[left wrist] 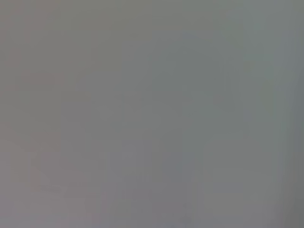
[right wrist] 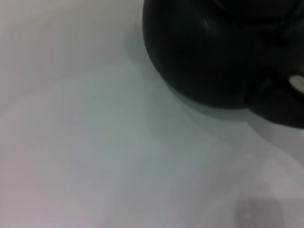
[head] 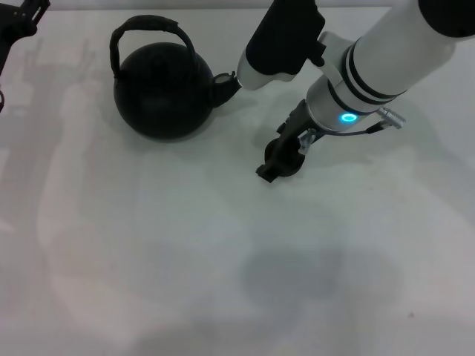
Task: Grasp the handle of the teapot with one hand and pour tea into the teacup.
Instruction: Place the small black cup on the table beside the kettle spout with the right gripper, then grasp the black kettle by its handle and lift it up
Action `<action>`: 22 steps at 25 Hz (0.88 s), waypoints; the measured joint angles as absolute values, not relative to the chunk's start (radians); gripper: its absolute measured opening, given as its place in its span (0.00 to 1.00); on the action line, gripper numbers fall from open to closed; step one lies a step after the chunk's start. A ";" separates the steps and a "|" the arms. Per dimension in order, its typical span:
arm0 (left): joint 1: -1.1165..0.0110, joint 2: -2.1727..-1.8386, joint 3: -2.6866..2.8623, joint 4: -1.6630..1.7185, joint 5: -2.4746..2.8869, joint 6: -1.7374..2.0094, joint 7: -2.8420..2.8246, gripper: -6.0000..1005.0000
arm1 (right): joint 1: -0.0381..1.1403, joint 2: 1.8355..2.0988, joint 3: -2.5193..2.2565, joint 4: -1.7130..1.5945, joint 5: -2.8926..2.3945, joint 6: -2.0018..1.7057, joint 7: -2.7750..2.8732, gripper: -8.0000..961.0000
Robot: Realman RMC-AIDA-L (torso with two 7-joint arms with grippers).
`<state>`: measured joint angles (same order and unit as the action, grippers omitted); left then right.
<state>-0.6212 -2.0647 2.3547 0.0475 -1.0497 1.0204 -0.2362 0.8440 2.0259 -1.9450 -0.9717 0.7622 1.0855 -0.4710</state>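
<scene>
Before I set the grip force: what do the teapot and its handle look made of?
The teapot looks like cast iron or dark ceramic: matte black, with only faint highlights on its round belly. The look alone doesn't settle which. The handle is a thin black hoop, probably metal, and its thicker, rougher middle suggests a wrap. The right gripper hangs beside the pot.
</scene>
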 joint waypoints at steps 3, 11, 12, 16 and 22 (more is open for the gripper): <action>-0.621 -2.065 2.355 0.046 -1.049 1.021 -0.236 0.88 | 0.827 2.025 -1.906 -0.970 0.791 1.075 -0.502 0.91; -0.621 -2.061 2.357 0.034 -1.049 1.022 -0.236 0.88 | 0.768 2.024 -1.833 -0.983 0.830 1.018 -0.540 0.91; -0.621 -2.060 2.358 0.034 -1.049 1.023 -0.236 0.88 | 0.760 2.023 -1.819 -0.981 0.842 1.013 -0.550 0.91; -0.621 -2.056 2.361 0.034 -1.049 1.023 -0.236 0.88 | 0.713 2.024 -1.691 -0.957 0.945 1.009 -0.633 0.90; -0.612 -2.049 2.362 0.034 -1.049 1.025 -0.236 0.88 | 0.622 2.019 -1.390 -0.840 1.223 1.007 -0.847 0.90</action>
